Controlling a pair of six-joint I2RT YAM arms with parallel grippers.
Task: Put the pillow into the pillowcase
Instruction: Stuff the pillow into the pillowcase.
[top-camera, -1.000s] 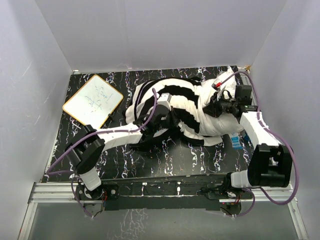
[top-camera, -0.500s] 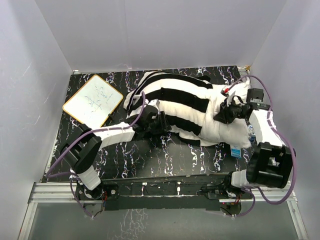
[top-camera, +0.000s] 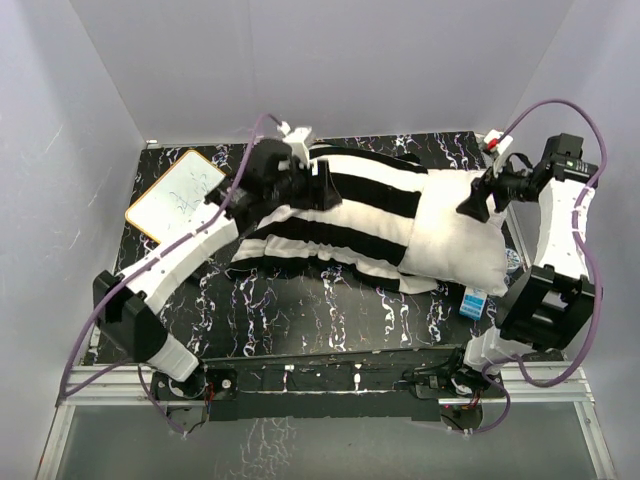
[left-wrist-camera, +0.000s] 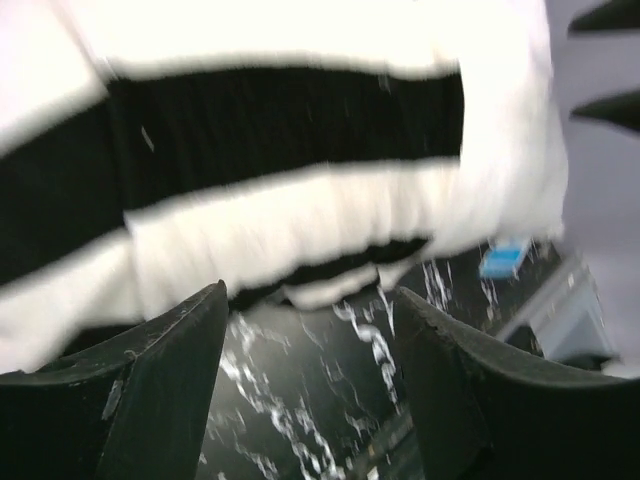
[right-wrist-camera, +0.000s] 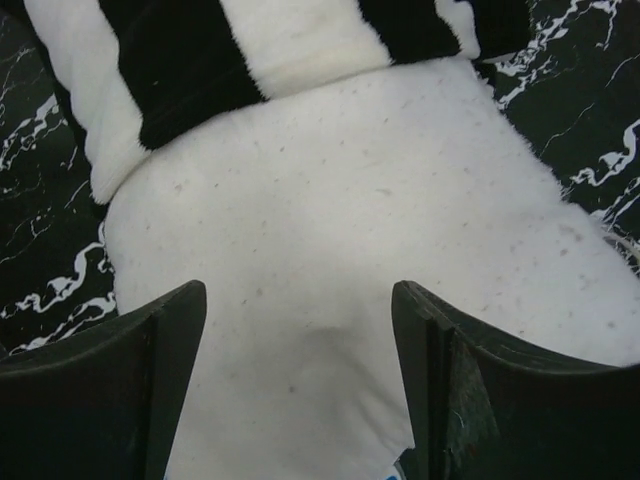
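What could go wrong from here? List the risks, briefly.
1. The left gripper and right gripper are both open and hold nothing, while the pillow's right end lies bare outside the pillowcase. The loose case may slide back off.
2. A small blue item lies beside the pillow's near right corner, close to the table's edge. Shoving the pillow could push it off.

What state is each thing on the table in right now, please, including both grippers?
pillow: partly in the case, right end bare.
pillowcase: covers the pillow's left part.
left gripper: open, holding nothing.
right gripper: open, above the pillow's bare end.
whiteboard: lying flat, scribbled on.
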